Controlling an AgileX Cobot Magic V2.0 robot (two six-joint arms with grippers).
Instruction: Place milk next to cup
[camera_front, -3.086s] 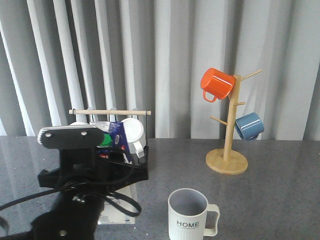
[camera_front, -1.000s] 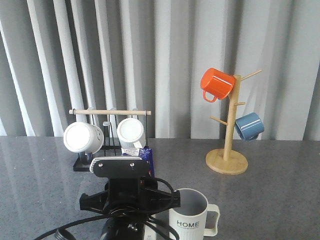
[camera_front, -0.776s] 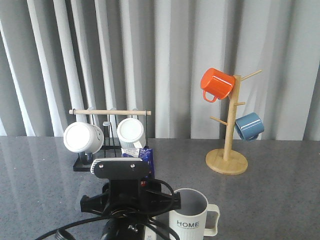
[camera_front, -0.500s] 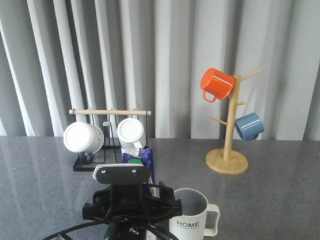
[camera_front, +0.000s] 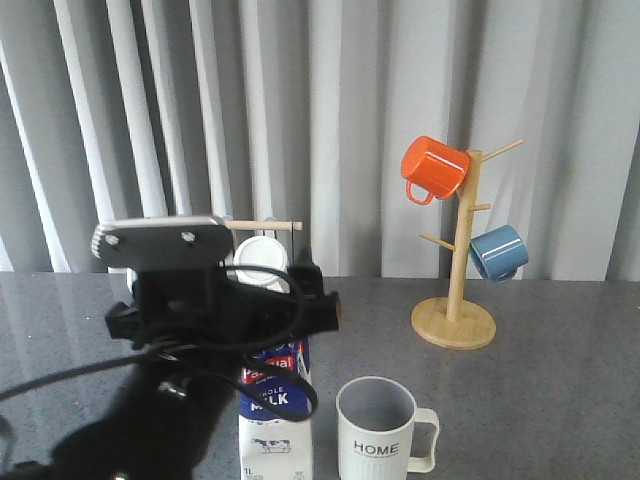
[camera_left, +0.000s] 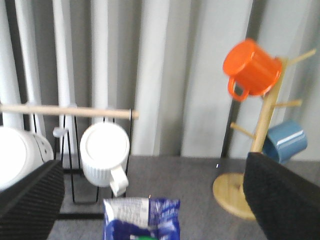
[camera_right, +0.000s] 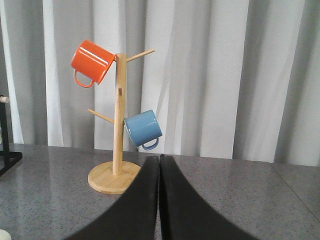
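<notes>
The milk (camera_front: 275, 410), a dark-blue and white carton with a red band, stands upright on the table just left of the cup (camera_front: 378, 432), a ribbed pale mug marked "HOME". The two are close but apart. My left arm (camera_front: 190, 300) hangs above and in front of the carton and hides its top. In the left wrist view my left gripper (camera_left: 155, 192) is open wide, with the carton top (camera_left: 141, 217) below and between the fingers, untouched. My right gripper (camera_right: 160, 160) is shut and empty, and points at the mug tree.
A wooden mug tree (camera_front: 455, 320) with an orange mug (camera_front: 433, 168) and a blue mug (camera_front: 498, 252) stands at the back right. A black rack with a wooden rod (camera_left: 70, 111) holds white mugs (camera_left: 104, 154) behind the carton.
My left gripper carried the milk from the rack to the cup's left side, set it down upright, opened and rose above it. The cup has not moved.
</notes>
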